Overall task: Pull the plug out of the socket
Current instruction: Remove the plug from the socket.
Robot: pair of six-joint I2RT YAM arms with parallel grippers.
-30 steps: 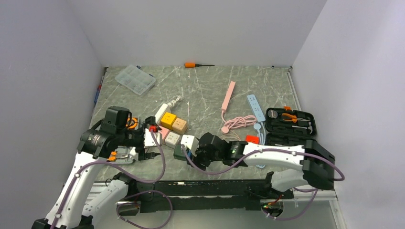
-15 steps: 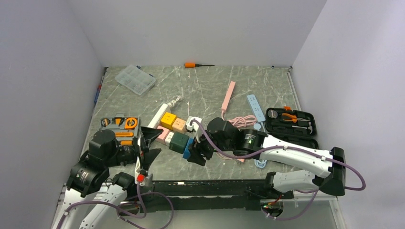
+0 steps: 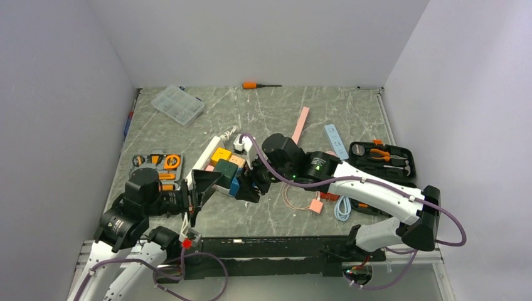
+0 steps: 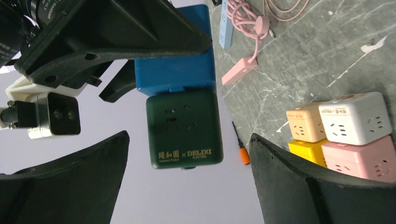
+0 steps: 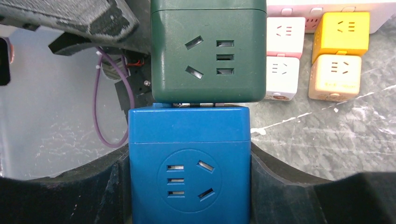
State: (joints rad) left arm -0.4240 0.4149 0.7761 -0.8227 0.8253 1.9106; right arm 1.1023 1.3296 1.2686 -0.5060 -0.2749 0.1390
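Right tool [image 5: 189, 163] clamps blue cube [image 5: 189, 140]; left tool [image 4: 189, 137] spread wide astride green cube [image 4: 184, 126].

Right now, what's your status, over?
Right tool shut on blue cube. Left tool open around green cube, not touching. Green plugged into blue. Path clear.

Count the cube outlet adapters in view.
6. Blue cube in the right gripper, green cube plugged onto it; pink, white, yellow and peach grouped by the power strip. Others may be hidden.
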